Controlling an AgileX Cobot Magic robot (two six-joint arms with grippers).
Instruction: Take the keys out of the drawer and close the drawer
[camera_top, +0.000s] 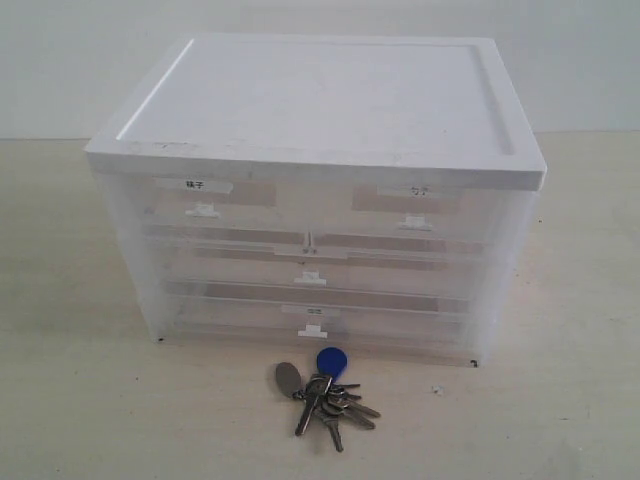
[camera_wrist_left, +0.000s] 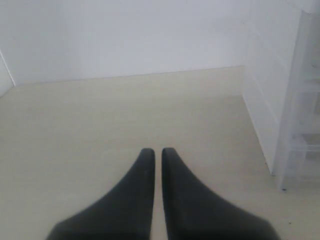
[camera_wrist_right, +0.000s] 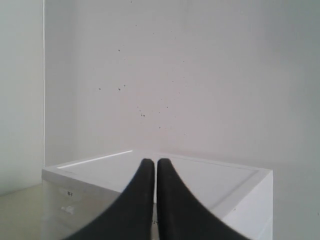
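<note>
The keys (camera_top: 325, 392), with a round blue fob and a grey oval tag, lie on the table just in front of the white drawer cabinet (camera_top: 330, 110). The half-width drawer (camera_top: 215, 205) with the dark-printed label sits at the top left of the cabinet, pushed in flush. Neither gripper shows in the exterior view. My left gripper (camera_wrist_left: 158, 151) is shut with nothing between its fingers, well above bare table beside the cabinet's side (camera_wrist_left: 280, 125). My right gripper (camera_wrist_right: 151, 161) is shut and empty, above and off to one side of the cabinet's top (camera_wrist_right: 210, 182).
The other half-width drawer (camera_top: 420, 205) with a fainter label is at the top right, with full-width drawers (camera_top: 310, 270) below it. A pale wall stands behind the cabinet. The beige table (camera_top: 90, 400) spreads around the cabinet.
</note>
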